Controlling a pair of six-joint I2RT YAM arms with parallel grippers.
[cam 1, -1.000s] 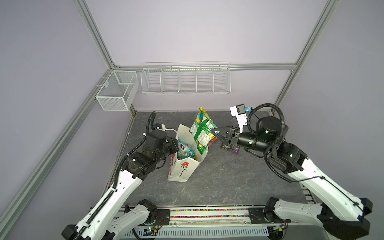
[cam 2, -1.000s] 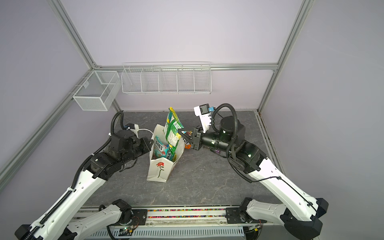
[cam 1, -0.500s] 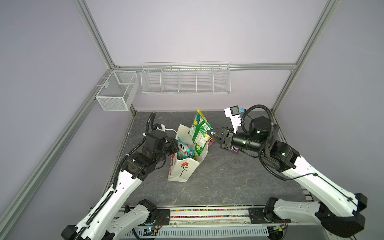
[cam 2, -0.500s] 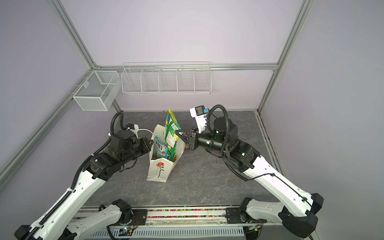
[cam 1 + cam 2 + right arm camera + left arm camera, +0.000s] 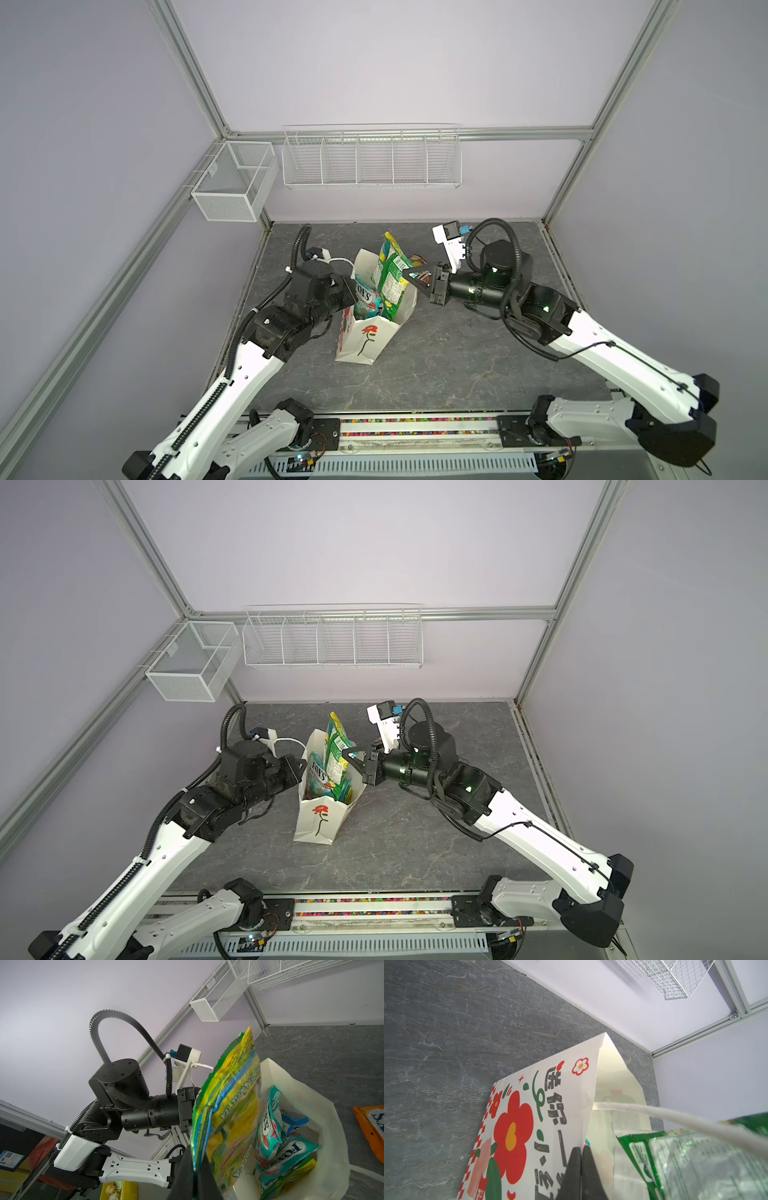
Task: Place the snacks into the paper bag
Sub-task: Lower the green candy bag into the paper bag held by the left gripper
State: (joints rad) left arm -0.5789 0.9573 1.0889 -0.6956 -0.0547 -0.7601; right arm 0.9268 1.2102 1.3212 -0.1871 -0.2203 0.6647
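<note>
The white paper bag (image 5: 365,340) (image 5: 320,820) stands upright mid-table, mouth open. My left gripper (image 5: 351,291) (image 5: 581,1149) is shut on the bag's left rim, pinching the paper wall (image 5: 529,1126). My right gripper (image 5: 405,274) (image 5: 196,1167) is shut on the edge of a green packet (image 5: 390,274) (image 5: 228,1115). That packet stands upright, its lower part inside the bag's mouth. Two teal FOX'S packets (image 5: 288,1151) (image 5: 365,297) and a blue wrapper (image 5: 295,1121) lie inside the bag. An orange packet (image 5: 372,1124) (image 5: 417,260) lies on the table behind it.
A white wire basket (image 5: 370,162) hangs on the back wall and a white mesh box (image 5: 232,187) on the left rail. The bag's cord handle (image 5: 654,1113) stretches across the left wrist view. The left arm (image 5: 124,1095) stands close beside the bag.
My right gripper has carried the green packet leftward over the bag and lowered it into the mouth. The left gripper and the bag have stayed put.
</note>
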